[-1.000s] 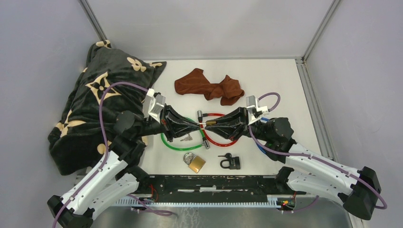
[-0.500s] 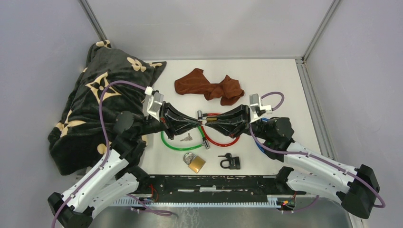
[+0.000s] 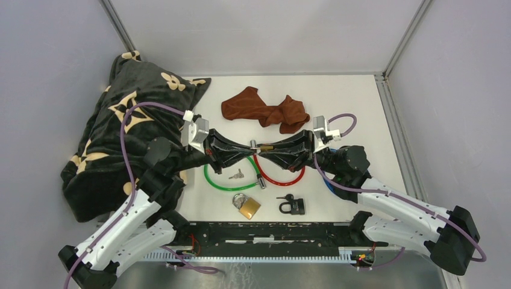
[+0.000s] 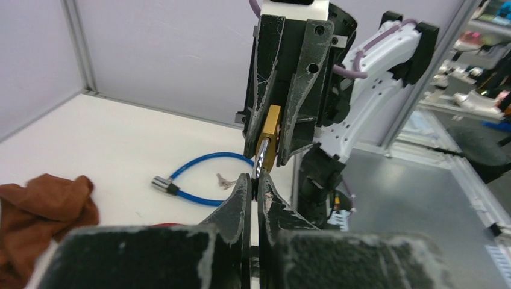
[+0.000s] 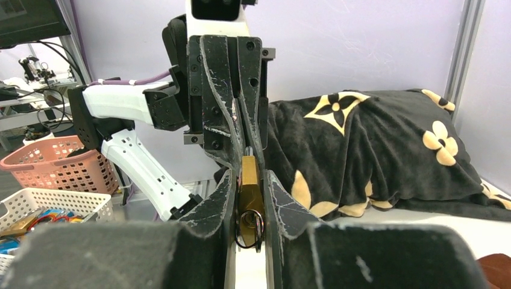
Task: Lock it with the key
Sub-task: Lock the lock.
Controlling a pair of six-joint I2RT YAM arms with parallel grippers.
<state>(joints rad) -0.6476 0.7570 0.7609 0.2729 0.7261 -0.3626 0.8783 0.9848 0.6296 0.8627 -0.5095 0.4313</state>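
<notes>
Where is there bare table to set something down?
Bare table: between the brown cloth and the right rail, and along the far edge. Crowded near middle: green cable, red cable, brass padlock, black padlock.

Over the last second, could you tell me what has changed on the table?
The left gripper and right gripper, joined at the brass padlock, moved together away from the arm bases, toward the brown cloth. The right one holds the body, the left is shut on the shackle; nothing was let go. The green cable lock, red cable lock, loose padlocks and blanket stayed put.
</notes>
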